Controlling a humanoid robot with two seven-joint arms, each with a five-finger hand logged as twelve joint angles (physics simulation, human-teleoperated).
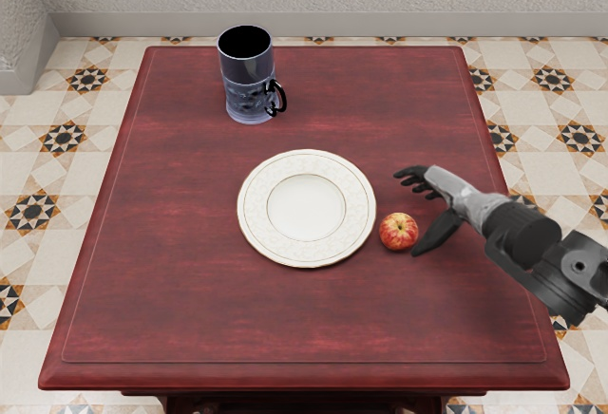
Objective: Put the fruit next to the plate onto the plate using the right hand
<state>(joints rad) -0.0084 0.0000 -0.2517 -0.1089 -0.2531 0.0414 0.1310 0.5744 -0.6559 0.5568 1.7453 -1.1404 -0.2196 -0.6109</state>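
Observation:
A red apple (399, 231) lies on the dark red table just right of the white plate (255, 224), close to its rim. The plate holds nothing. My right hand (422, 213) comes in from the right edge and hovers right beside the apple, fingers spread and thumb pointing down toward the table. It is open and holds nothing; a small gap separates it from the fruit. The left arm does not show.
A dark glass mug (249, 74) with a handle stands at the back of the table, left of centre. The table's edge (304, 374) runs along the front; tiled floor surrounds it.

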